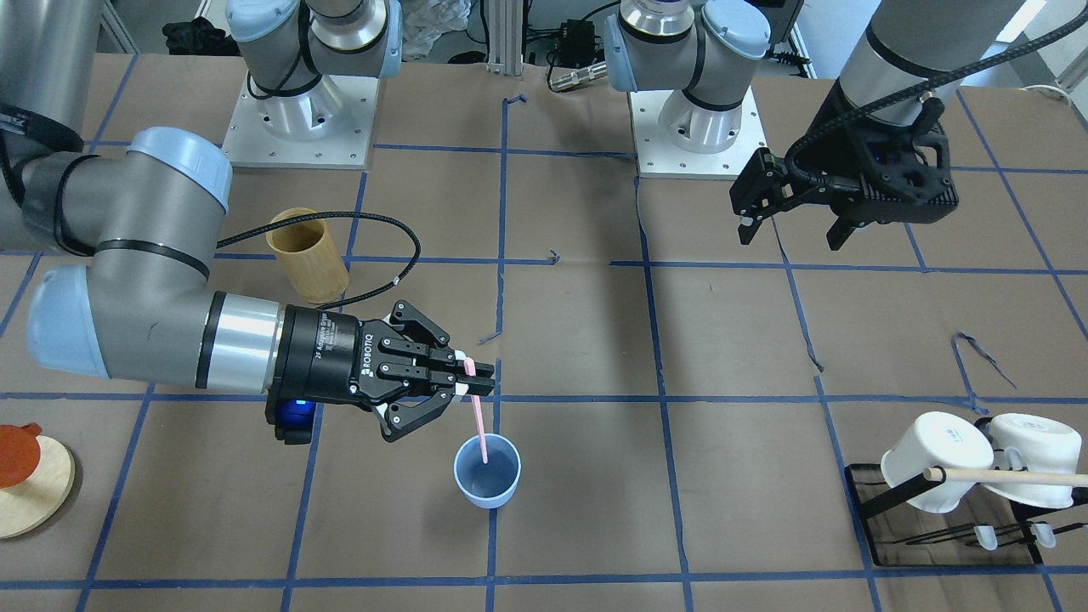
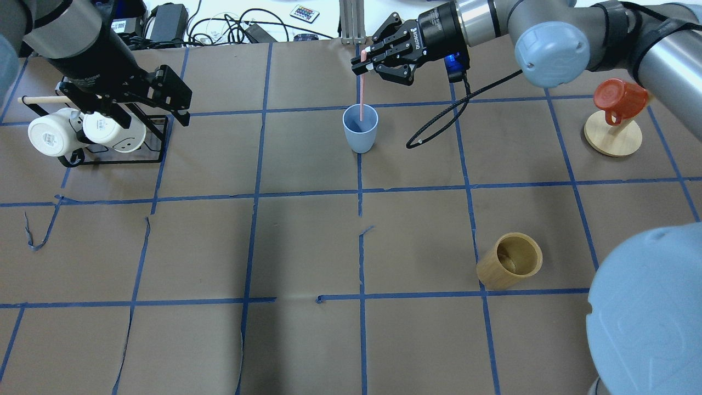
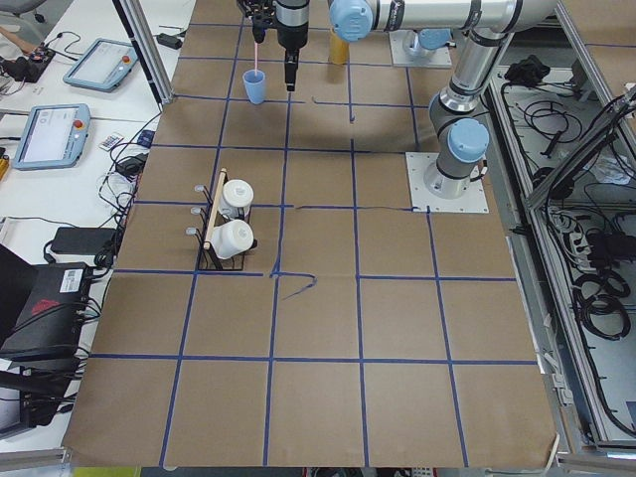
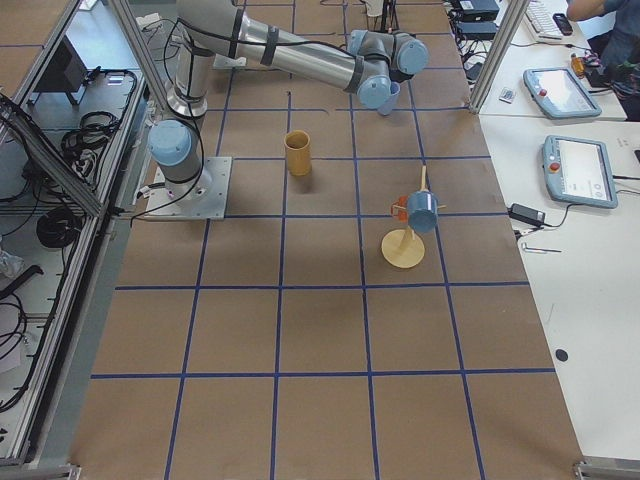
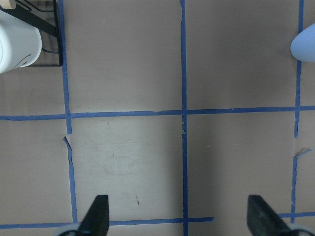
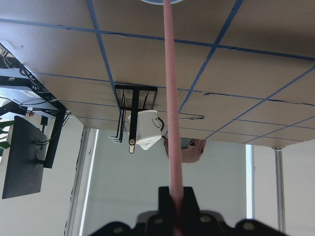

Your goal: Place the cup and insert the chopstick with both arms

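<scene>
We saw the cup point(image 1: 487, 481) set on the table point(image 1: 595, 340), the chopstick point(image 1: 478, 425) dipping into it, pinched by the right end effector point(image 1: 481, 380), only release seemingly left; the left end effector point(image 1: 790, 231), well apart from the cup, gaped empty.

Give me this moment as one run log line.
right end effector: shut on pink chopstick | pink chopstick: lower end inside upright blue cup | left end effector: open, empty

chopstick point(image 2: 362, 88) in cup point(image 2: 360, 134), mug rack point(image 1: 892, 531) well left of it
</scene>
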You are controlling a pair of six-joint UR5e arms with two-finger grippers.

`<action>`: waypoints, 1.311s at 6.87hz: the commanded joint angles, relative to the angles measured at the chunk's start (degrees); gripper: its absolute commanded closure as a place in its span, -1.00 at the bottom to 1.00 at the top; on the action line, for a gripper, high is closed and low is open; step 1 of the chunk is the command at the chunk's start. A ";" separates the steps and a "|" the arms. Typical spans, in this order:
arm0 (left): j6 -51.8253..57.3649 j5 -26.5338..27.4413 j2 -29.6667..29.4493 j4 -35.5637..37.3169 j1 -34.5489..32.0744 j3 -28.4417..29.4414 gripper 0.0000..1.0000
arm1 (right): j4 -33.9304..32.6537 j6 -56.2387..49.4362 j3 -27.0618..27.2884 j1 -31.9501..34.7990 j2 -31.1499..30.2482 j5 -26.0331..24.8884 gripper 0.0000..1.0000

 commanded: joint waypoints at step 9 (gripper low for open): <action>0.15 0.05 0.18 0.01 0.00 0.14 -1.00 | -3.39 -4.04 -0.06 -0.18 -8.20 -23.13 -0.73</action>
